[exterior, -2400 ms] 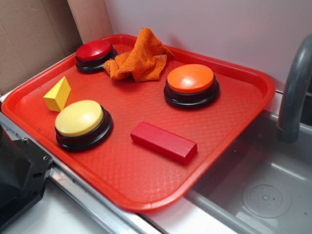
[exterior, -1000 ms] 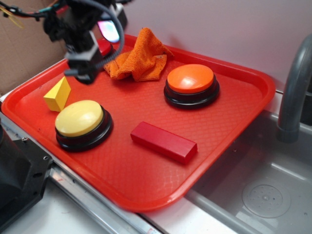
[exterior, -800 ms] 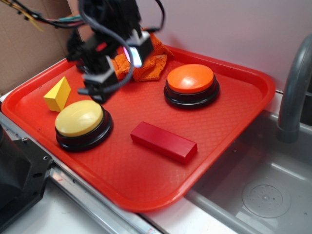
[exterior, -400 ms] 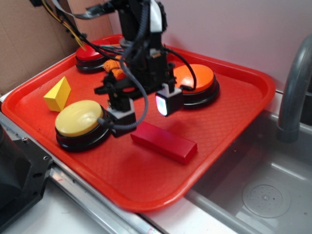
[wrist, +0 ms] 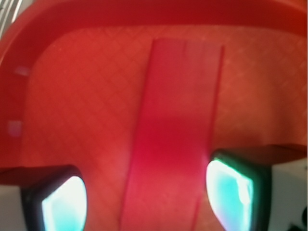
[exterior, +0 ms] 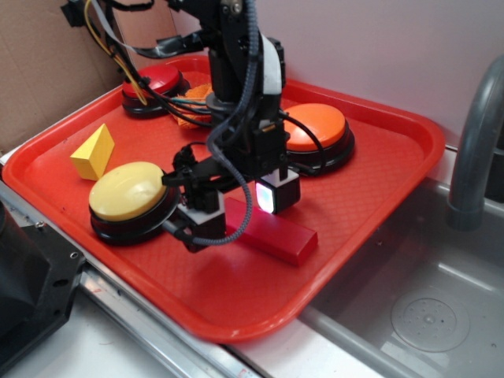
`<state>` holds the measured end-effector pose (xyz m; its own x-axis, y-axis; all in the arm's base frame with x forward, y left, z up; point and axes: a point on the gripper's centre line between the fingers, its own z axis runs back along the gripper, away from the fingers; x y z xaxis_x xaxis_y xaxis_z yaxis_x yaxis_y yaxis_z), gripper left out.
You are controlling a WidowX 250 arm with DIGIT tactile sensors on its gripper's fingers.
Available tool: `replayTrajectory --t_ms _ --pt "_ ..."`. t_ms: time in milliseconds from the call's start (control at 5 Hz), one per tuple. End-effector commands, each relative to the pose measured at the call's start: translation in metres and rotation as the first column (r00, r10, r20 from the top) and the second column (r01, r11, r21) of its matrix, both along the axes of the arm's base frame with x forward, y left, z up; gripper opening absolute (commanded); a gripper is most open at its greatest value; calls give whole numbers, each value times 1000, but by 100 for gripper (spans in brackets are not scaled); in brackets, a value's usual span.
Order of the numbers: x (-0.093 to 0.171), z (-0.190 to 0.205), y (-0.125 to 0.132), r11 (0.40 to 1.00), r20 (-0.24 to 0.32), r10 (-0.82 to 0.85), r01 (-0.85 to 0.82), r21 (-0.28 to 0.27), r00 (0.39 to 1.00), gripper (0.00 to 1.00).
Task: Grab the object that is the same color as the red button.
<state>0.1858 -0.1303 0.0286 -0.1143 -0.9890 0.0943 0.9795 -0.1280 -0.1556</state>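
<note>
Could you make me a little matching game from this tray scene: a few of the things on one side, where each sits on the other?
Things:
1. dark red domed push button
2. yellow wedge block
3. long flat red rectangular block
4. orange-domed push button

Places:
A. between the robot's open gripper fingers
B. tray's far left corner
C. left of the yellow-domed button
D. right of the arm

Pairs: 1-B, 2-C, 3-A, 4-D

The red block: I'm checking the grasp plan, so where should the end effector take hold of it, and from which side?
Probably across the narrow width of the red block, near its middle, coming straight down from above. It lies flat on the tray, so only its long side faces are free to pinch. The open end effector already straddles those faces in the wrist view.
</note>
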Motion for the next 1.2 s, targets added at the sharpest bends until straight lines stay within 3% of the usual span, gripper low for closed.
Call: replayTrajectory --t_ms 0,200,400,600,800,1000 --pt "-10 -12 -2 976 108 160 -174 131 981 100" --pt "-9 -13 1 969 127 188 -205 140 974 0" --pt "-6 -3 8 958 161 218 -242 151 963 0" --pt "-4 32 24 889 211 385 -423 174 898 0" --pt "-6 81 52 751 307 587 -645 140 749 0" --pt "-11 131 77 565 324 748 -812 146 579 0"
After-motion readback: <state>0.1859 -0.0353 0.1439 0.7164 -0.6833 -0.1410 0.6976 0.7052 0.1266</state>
